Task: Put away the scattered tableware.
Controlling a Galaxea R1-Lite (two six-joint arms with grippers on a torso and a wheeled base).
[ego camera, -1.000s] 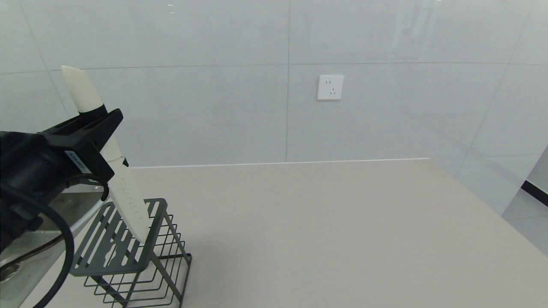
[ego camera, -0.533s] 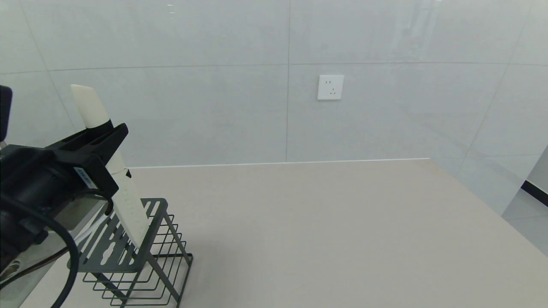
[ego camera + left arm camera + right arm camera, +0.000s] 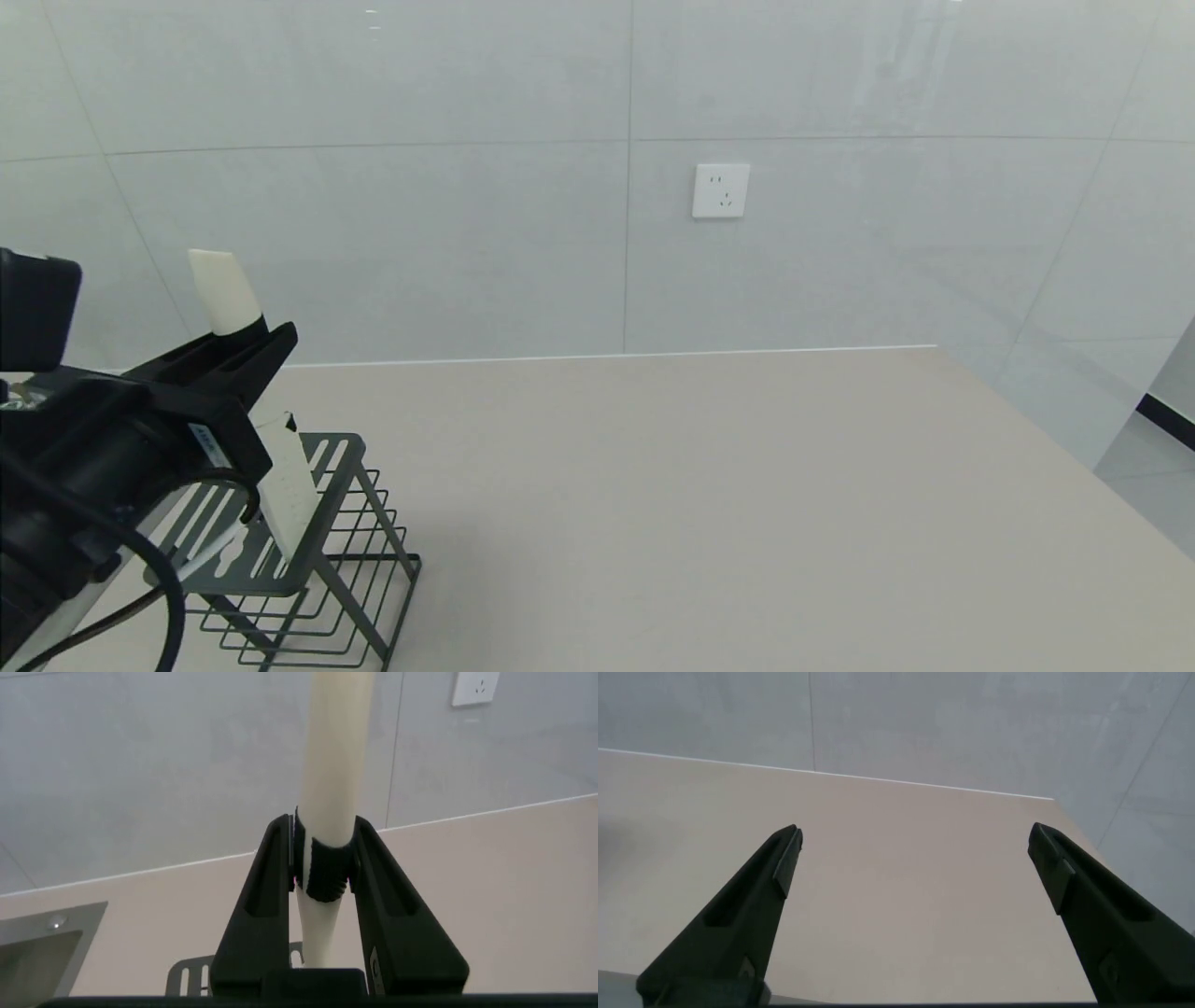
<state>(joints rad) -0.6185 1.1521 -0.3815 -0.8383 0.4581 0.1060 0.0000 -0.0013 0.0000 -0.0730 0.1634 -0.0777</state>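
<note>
A cream-white knife stands nearly upright at the left of the head view, its handle up and its blade partly down in a slot of the dark grey slotted rack. My left gripper is shut on the knife where handle meets blade. In the left wrist view the black fingers clamp the pale handle between them, with the rack's top edge just below. My right gripper stands open over the bare beige countertop, holding nothing.
The rack has a wire basket base and sits at the counter's left, beside a steel sink. A tiled wall with a white socket rises behind. The counter stretches right to its edge.
My left gripper has come down with the knife, and the blade has slid deeper into the rack's slot. The knife's handle top now sits much lower.
</note>
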